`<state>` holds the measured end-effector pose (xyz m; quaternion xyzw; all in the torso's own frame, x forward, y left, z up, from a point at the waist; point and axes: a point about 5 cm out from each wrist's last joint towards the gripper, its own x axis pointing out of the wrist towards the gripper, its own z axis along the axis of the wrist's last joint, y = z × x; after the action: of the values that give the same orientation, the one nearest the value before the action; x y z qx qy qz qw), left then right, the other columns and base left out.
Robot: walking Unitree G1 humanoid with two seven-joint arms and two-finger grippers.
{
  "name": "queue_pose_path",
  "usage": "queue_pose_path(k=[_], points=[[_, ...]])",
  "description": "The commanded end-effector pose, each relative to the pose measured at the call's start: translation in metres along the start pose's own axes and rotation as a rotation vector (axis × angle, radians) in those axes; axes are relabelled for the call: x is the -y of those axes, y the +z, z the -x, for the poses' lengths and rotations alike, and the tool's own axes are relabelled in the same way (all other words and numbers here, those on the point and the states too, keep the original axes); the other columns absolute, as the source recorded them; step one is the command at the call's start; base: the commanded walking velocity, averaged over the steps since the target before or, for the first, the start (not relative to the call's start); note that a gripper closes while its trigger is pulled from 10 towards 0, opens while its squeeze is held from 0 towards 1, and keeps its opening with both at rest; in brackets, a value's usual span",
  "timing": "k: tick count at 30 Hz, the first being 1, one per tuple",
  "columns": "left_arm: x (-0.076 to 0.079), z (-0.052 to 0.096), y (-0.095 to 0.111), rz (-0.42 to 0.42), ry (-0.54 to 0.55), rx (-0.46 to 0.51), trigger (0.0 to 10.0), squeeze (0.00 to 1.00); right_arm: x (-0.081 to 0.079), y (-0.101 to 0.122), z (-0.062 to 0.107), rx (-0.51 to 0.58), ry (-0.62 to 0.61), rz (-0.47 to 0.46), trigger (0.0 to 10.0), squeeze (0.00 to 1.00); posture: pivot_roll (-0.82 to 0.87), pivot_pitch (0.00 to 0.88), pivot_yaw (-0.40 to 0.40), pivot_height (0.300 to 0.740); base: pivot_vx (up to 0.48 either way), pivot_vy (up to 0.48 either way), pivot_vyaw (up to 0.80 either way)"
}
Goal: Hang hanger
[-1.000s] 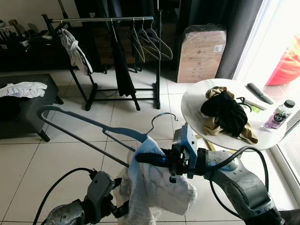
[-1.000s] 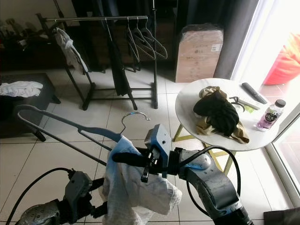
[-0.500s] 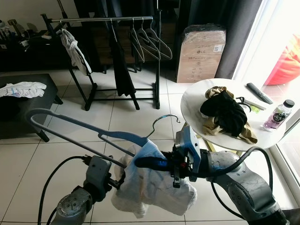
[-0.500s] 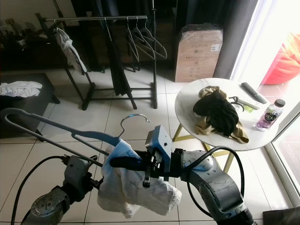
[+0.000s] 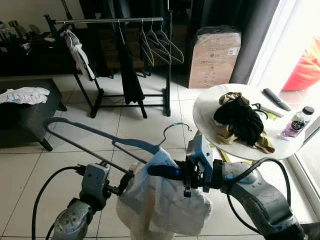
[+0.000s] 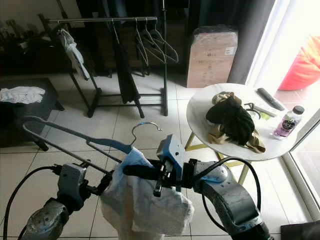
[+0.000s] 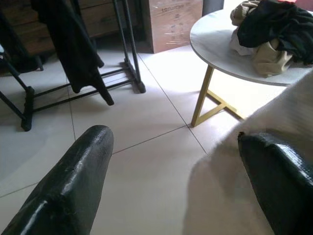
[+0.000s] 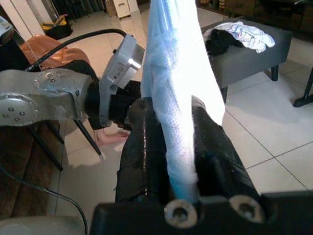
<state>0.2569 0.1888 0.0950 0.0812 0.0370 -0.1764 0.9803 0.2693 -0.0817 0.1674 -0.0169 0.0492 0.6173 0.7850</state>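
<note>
The robot is holding a blue hanger [image 5: 100,137] with a white cloth [image 5: 162,202] draped on it, low in front of its body. The right hand [image 5: 160,171] is squeezing tight on the blue bar where the white cloth is hanging over it, and the right wrist view is showing both black fingers [image 8: 215,147] pressing the cloth from each side. The left hand [image 5: 125,182] is sitting just beside the cloth with its two fingers [image 7: 73,181] spread wide and holding nothing.

A second ago the left hand was at the cloth's lower left edge. Now it has moved sideways beside the cloth, and the long end of the hanger is swinging a little. It looks like the left hand is getting out of the way, so the right hand is carrying the hanger alone.

The clothes rack [image 5: 107,21] is standing well apart, across the tiled floor [image 5: 130,122], with a few hangers and dark clothes on it. So the hanging part is not done yet, and the robot is likely needing to walk over there first.

A round counter [image 5: 205,107] on the right is holding a pile of clothes [image 5: 240,122], a remote and a bottle [image 5: 296,122]. A wrapped cardboard box [image 5: 215,55] is wearing a white label, but the writing is too small to read.
</note>
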Motion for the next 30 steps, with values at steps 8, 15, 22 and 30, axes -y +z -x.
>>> queue_pose_path(k=[8,15,22,30], points=[[0.012,-0.001,0.002,0.004,-0.073,0.016,10.0,0.00,-0.013,0.008,0.003,0.051,0.094,0.014,0.0,0.00,-0.09,0.173,0.003,0.740,0.000,0.000,0.00],[0.024,0.008,0.003,0.002,-0.283,-0.056,10.0,0.00,0.008,0.008,0.001,0.041,-0.058,0.054,0.0,0.00,-0.09,0.173,0.007,0.740,0.000,0.000,0.00],[0.016,0.017,0.006,-0.056,-0.258,-0.067,10.0,0.00,0.036,0.017,-0.009,0.078,-0.232,0.071,0.0,0.00,-0.09,0.166,0.014,0.740,0.000,0.000,0.00],[0.026,0.017,0.013,0.028,-0.192,-0.006,10.0,0.00,0.044,0.019,-0.013,0.101,-0.272,0.071,0.0,0.00,-0.08,0.166,0.014,0.740,0.000,0.000,0.00]])
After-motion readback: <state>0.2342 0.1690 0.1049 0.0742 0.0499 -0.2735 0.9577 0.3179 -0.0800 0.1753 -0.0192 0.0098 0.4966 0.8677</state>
